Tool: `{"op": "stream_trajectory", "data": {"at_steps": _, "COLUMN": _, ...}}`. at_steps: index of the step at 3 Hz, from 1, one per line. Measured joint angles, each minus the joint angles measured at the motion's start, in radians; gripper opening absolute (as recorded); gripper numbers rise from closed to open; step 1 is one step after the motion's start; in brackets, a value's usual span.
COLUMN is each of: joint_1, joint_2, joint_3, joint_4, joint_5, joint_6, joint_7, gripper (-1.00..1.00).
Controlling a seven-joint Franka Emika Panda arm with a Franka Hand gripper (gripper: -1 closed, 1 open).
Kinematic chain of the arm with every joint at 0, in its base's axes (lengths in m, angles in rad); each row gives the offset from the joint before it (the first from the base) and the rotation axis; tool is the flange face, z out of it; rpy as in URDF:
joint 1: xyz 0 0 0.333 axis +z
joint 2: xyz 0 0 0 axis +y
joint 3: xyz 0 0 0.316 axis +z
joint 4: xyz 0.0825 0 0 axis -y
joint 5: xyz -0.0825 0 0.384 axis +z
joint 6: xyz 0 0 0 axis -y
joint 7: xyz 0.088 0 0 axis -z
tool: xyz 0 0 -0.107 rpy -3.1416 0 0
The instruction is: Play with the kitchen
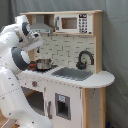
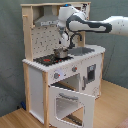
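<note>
Toy kitchen (image 1: 75, 75), pale wood with white panels, standing upright on a wooden floor (image 2: 15, 117) before a grey curtain backdrop (image 2: 10, 60); it fills the centre of both exterior views. Upper section: grey hood (image 2: 47, 21) at about 10 o'clock in the second exterior view, and a toy microwave (image 1: 72, 23) on the top shelf at 12 o'clock in the first exterior view. Back panel: pale, tile-patterned behind the black faucet (image 1: 85, 58). Surface: rounded white edge jutting toward 4 o'clock in the first exterior view; grey sink (image 1: 72, 73) set in its middle; red-ringed stovetop (image 2: 48, 59) at its far end. One small metal pot (image 2: 61, 52) sits on the stovetop near the back edge. Oven door (image 2: 67, 102), windowed, stands upright, swung open sideways, projecting toward 6 o'clock in the second exterior view and occupying the floor room in front of the cabinet. White robot arm (image 2: 92, 24) enters from 3 o'clock in the second exterior view, passes over the sink and bends down under the hood; in the first exterior view its body crowds the left edge from 7 to 10 o'clock. Gripper (image 2: 63, 45) hangs directly above the pot, close to it; whether the jaws are open, closed or holding anything, I cannot tell. Open floor lies at 7 o'clock in the second exterior view.
</note>
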Motion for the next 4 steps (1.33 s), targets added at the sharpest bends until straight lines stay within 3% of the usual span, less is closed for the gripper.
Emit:
{"op": "stream_trajectory", "data": {"at_steps": 2, "joint_1": 0.109, "joint_2": 0.04, "joint_3": -0.004, "joint_4": 0.0, "joint_5": -0.177, "joint_6": -0.008, "joint_7": 0.07, "gripper": 1.0}}
{"op": "stream_trajectory", "data": {"at_steps": 4, "joint_1": 0.198, "joint_2": 0.04, "joint_3": -0.004, "joint_4": -0.001, "joint_5": -0.361, "joint_6": -0.024, "joint_7": 0.103, "gripper": 1.0}}
